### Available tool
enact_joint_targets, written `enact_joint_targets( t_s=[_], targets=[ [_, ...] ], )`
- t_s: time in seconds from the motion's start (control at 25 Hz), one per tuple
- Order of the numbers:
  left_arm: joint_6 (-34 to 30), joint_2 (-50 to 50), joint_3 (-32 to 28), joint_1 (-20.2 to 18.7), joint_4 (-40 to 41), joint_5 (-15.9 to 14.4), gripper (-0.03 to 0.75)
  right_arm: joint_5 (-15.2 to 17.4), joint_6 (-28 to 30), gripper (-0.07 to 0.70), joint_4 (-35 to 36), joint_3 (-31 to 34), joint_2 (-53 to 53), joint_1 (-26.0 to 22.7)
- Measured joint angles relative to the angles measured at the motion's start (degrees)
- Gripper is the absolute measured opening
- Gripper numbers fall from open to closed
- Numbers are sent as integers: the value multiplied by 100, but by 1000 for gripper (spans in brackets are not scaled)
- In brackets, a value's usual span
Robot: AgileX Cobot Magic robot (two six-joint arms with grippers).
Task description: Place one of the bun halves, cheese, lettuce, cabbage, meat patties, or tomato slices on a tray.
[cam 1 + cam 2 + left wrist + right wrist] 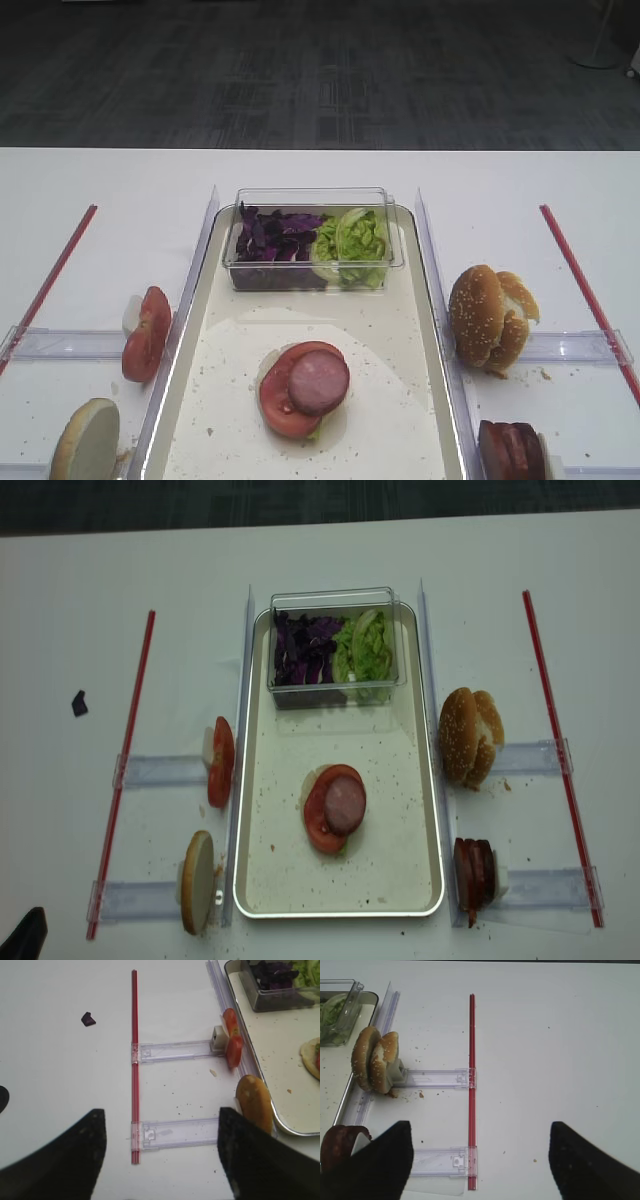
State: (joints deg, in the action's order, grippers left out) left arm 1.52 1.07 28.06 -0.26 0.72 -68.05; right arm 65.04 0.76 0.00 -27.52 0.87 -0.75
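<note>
On the cream tray (420,810) we list a stack: tomato slice (320,825) topped by a meat patty (346,802). Cabbage (305,648) and lettuce (366,648) lie at its far end. Beside the tray: bun halves (470,736), upright patties (474,872), tomato slices (220,762).

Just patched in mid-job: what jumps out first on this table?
The half-built stack in the middle of the tray: a meat patty lying on a tomato slice. Behind it, at the tray's far end, sits a clear tub with purple cabbage left and green lettuce right. Sesame bun halves stand on edge just right of the tray.
</note>
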Motion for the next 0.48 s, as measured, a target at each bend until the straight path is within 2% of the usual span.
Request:
enact_joint_targets(
  t_s=[0.48],
  targets=[
    [0, 0, 0, 0, 0, 0, 439, 0, 0, 578, 0, 0, 0, 0]
  ],
)
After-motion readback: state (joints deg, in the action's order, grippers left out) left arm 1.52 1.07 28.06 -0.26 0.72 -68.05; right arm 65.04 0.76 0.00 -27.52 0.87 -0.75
